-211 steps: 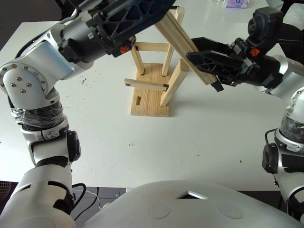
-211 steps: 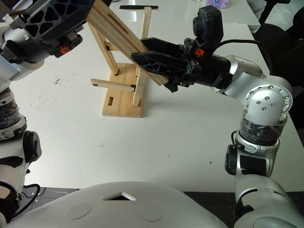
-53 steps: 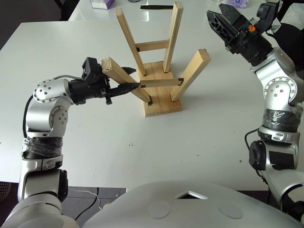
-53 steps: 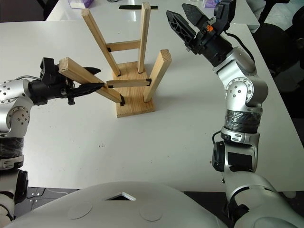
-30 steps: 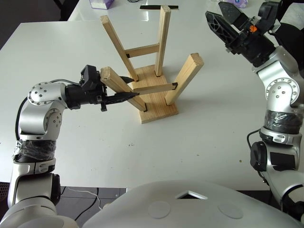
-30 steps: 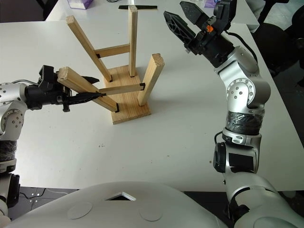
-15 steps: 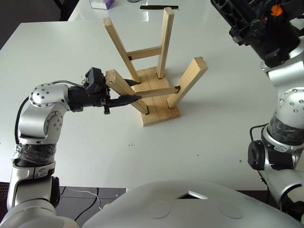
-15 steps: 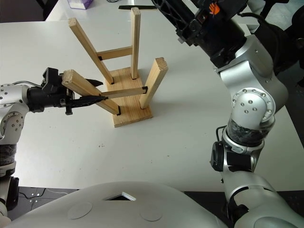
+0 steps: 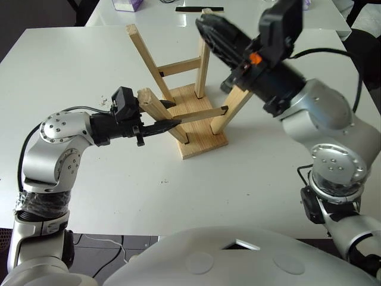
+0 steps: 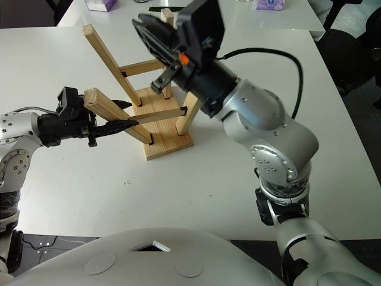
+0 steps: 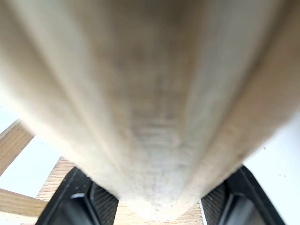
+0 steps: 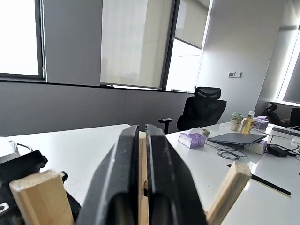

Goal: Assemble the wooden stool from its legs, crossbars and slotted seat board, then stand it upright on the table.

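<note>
Elbow bent, the left arm lies low over the desk [image 9: 256,173], its left tool [image 9: 171,114] clenched around the near leg [image 9: 150,99] of the stool [image 9: 180,64]. The right arm arches in from the right above the stool; the right tool [image 9: 202,25] hangs beside the top of a far leg [image 9: 203,71], its fingers drawn nearly together, with a sliver of wood showing in the gap. The stool sits upside down mid-desk, seat board [image 9: 202,142] flat, legs up. Behind stand another white desk with a tissue box [image 12: 191,139] and laptop [image 12: 233,138], a black chair [image 12: 202,107], and blinded windows [image 12: 136,42].
</note>
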Controlling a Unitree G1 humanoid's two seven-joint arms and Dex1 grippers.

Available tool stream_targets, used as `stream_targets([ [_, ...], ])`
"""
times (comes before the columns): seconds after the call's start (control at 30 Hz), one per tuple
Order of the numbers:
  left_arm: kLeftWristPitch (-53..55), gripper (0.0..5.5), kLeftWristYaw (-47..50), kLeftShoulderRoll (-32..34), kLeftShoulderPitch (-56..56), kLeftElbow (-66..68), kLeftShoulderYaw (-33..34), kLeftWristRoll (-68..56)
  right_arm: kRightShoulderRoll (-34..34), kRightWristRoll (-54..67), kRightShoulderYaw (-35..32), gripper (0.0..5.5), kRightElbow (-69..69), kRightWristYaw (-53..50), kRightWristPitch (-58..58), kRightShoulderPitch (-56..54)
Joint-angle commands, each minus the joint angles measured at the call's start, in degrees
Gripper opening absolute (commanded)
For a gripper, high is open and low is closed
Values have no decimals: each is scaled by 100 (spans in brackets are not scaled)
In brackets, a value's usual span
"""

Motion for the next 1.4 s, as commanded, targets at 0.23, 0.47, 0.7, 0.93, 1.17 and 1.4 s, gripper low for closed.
stream_targets([
  [0.23,473,205,436,57,-77,-141,-381,206,-583,-1465,1232,0,78,524,-197,445],
  [0.47,552,205,545,69,-135,-180,-495,205,-816,-2488,1990,0,856,916,-591,880],
  [0.7,579,205,578,76,-268,-117,-572,240,-877,-3032,2208,0,1342,1353,-750,972],
  [0.93,534,205,214,295,-438,99,-963,476,130,-1708,352,0,486,1238,-820,759],
  [1.17,183,205,-317,482,-807,619,-1343,754,-494,-150,-2363,0,1192,1219,-687,-503],
  [1.4,-211,205,-652,399,-1105,1245,-1550,820,-1337,-1879,-1185,0,1798,1469,-1060,1006],
])
